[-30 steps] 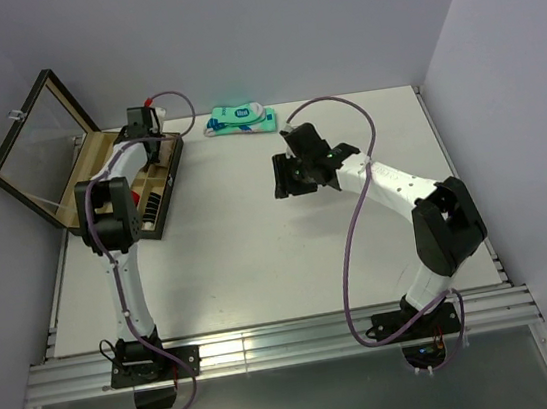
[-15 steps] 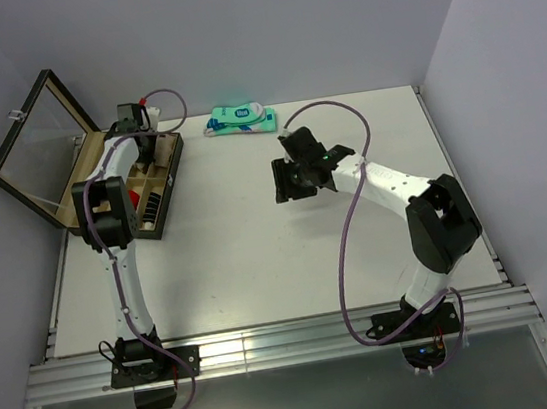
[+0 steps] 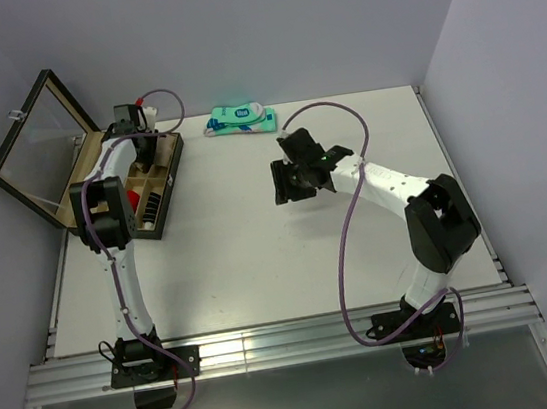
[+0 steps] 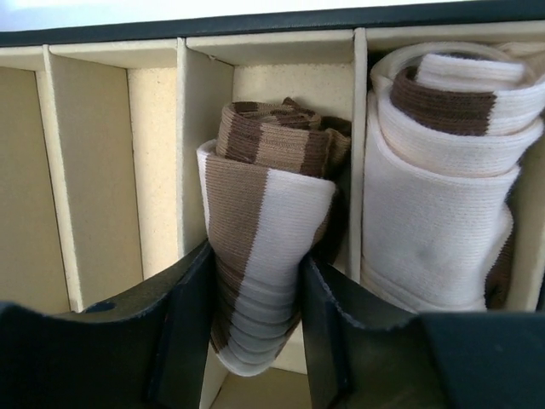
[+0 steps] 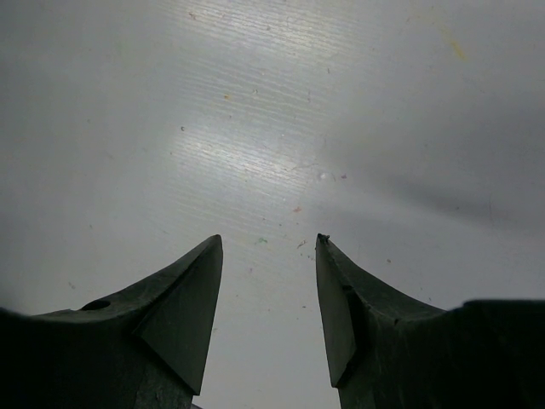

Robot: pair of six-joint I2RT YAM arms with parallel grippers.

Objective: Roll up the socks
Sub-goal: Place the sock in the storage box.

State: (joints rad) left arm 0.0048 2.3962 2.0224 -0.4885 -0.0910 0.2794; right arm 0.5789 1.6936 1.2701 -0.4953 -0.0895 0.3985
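The rolled brown sock with wide tan bands [image 4: 264,196] stands in a cream compartment of the wooden box [image 4: 153,170]. My left gripper [image 4: 255,256] is opening around its lower end, one finger [image 4: 183,324] at each side. In the top view this gripper [image 3: 131,122] is over the far end of the box [image 3: 170,168]. My right gripper [image 5: 269,243] is open and empty just above the bare table; it also shows in the top view [image 3: 286,181] at mid-table. The black sock is in the near end of the box.
A rolled cream sock with a brown band [image 4: 443,170] fills the compartment to the right. The box's glass lid [image 3: 39,150] stands open at the left. A flat teal-and-white package [image 3: 240,120] lies at the table's far edge. Red items [image 3: 132,198] sit in the box.
My left gripper has shifted a little left and farther back over the box. My right gripper has moved slightly left above the table.
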